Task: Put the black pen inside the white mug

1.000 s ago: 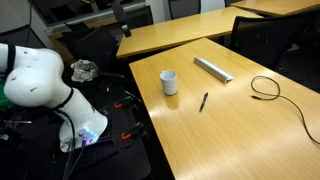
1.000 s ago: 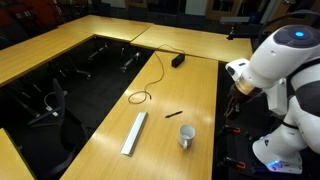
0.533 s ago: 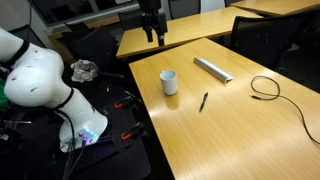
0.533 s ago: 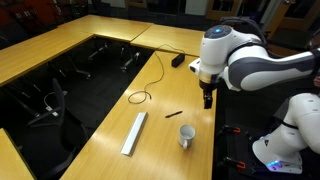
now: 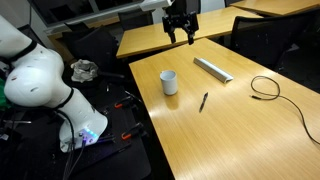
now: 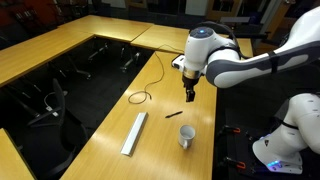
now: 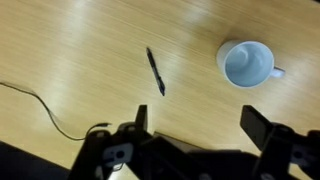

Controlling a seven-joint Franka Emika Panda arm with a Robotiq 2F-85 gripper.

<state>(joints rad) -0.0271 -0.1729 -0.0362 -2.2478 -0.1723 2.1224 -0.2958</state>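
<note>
While our gripper (image 7: 197, 128) hangs high over the wooden table (image 7: 80, 40), its fingers (image 7: 140, 118) stand wide apart with nothing between them. We judge the step in hand to be the reach down to the black pen (image 7: 154, 72).

In the wrist view the pen lies flat on bare wood just ahead of the fingers. It sits nearer one finger than the middle of the gap and runs almost crosswise to the line along which they close. We therefore need little turning of the wrist. What matters is sliding sideways until the gap is centred on the shaft, then coming straight down.

A stick this thin will probably roll or skid if one pad reaches it first. We should sink nearly to the wood before closing, and close slowly.

A little farther off, the white mug (image 7: 246, 64) stands upright, mouth open and empty, clearly apart from the pen. Gripping the pen toward one end might make it easier to tip into that mouth.

Farthest away, in an exterior view, the grey bar (image 5: 212, 68) and the looped cable (image 5: 265, 88) lie well clear of the pen (image 5: 203, 101). We see nothing crowding our descent.
</note>
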